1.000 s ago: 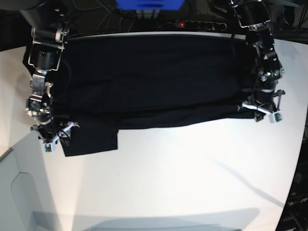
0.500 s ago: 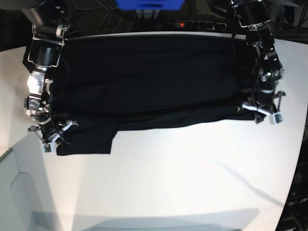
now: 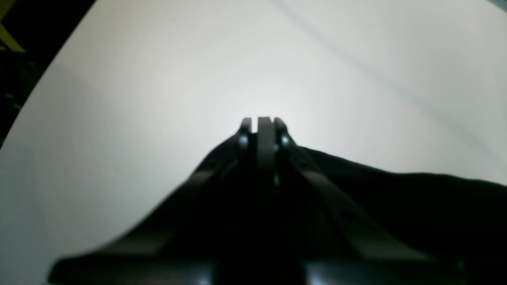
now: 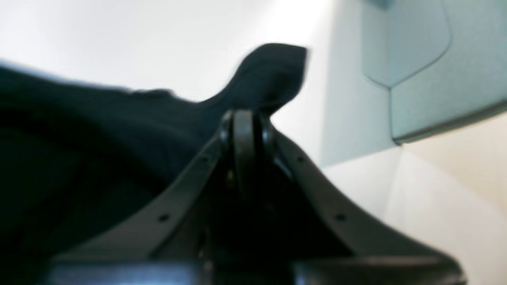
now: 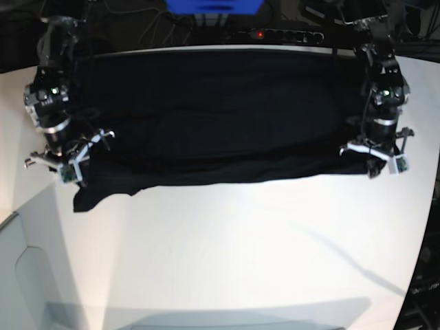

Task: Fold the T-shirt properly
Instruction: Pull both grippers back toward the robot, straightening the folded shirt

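Since the earlier base view: the right gripper (image 5: 69, 172) has risen and moved toward the far side of the table, and the hanging black sleeve flap at the near-left corner has drawn up with it into a narrow tail.

Item 1, T-shirt (image 5: 220, 117): black cloth, spread wide across the far half of the white table (image 5: 240, 254), near edge running roughly straight from one gripper to the other. No print or tag visible in any view. One corner trails off beyond the right gripper at the near left (image 5: 86, 199).

Item 2, right gripper (image 4: 243, 118): jaws closed; in the right wrist view dark cloth (image 4: 99, 130) lies against the fingers and a fold stands up past the tips, so it pinches the T-shirt's edge.

Item 3, left gripper (image 5: 375, 165): at the T-shirt's opposite near corner. In the left wrist view (image 3: 263, 124) the jaws are closed, black cloth (image 3: 396, 198) bunched just behind and beside them; pinching the T-shirt.

Item 4, grey panel (image 4: 435, 71): beside the table, seen past the right gripper.
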### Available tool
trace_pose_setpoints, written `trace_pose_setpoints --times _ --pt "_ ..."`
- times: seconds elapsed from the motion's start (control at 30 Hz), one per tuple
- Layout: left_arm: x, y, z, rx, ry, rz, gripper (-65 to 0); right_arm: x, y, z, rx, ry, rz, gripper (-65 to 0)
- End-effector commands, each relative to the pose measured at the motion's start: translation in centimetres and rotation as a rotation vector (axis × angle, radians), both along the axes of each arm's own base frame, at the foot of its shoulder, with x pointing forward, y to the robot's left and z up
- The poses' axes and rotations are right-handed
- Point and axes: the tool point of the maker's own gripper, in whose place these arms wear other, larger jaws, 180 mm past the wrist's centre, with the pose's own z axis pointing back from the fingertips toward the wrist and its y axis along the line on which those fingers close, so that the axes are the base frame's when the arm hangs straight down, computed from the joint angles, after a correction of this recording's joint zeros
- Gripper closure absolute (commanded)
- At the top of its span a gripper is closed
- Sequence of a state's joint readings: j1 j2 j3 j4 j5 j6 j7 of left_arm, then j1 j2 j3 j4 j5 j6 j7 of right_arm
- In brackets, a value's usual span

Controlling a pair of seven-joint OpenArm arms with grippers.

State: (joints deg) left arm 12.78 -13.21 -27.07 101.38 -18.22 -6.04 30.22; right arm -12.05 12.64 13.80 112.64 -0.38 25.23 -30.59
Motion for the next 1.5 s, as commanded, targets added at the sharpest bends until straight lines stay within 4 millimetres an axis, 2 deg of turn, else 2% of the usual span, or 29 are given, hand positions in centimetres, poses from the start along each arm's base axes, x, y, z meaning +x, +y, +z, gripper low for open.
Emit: trace_pose_setpoints --times 0.0,0.13,0.3,0.5,0.63,0.77,1.07,1.27,1.47 --pt "0.1 0.8 1.7 0.03 -0.049 0.01 -0.1 -0.5 -0.5 1.1 -0.011 -0.035 -0.009 0.0" --pt "-0.9 2.3 2.2 0.043 -0.056 0.053 -0.1 -3.4 -1.1 -0.8 0.013 0.03 -0.05 0.0" --pt "-2.0 3.1 1.6 0.054 -0.028 0.069 -0.1 -6.8 -1.2 -3.1 0.028 0.132 -0.019 0.0" --pt "-2.8 3.1 0.9 0.057 -0.004 0.068 -0.1 -9.2 -2.9 -4.1 0.022 0.188 -0.066 0.0" --pt "-3.5 3.2 0.5 0.061 0.013 0.072 -0.1 -11.1 -3.0 -5.2 0.016 0.244 -0.064 0.0" --pt "-4.1 3.9 1.1 0.072 0.003 0.094 -0.1 -12.7 -3.0 -6.0 0.013 0.289 -0.064 0.0" --pt "-4.3 3.9 0.8 0.068 0.014 0.095 -0.1 -13.9 -3.5 -6.4 -0.011 0.324 -0.056 0.0" --pt "-5.2 3.8 -0.3 0.063 0.048 0.093 -0.1 -14.0 -3.6 -6.4 -0.014 0.328 -0.055 0.0" --pt "-6.1 4.5 -2.5 0.04 0.102 0.12 -0.1 -13.8 -3.6 -6.5 -0.011 0.326 -0.055 0.0"
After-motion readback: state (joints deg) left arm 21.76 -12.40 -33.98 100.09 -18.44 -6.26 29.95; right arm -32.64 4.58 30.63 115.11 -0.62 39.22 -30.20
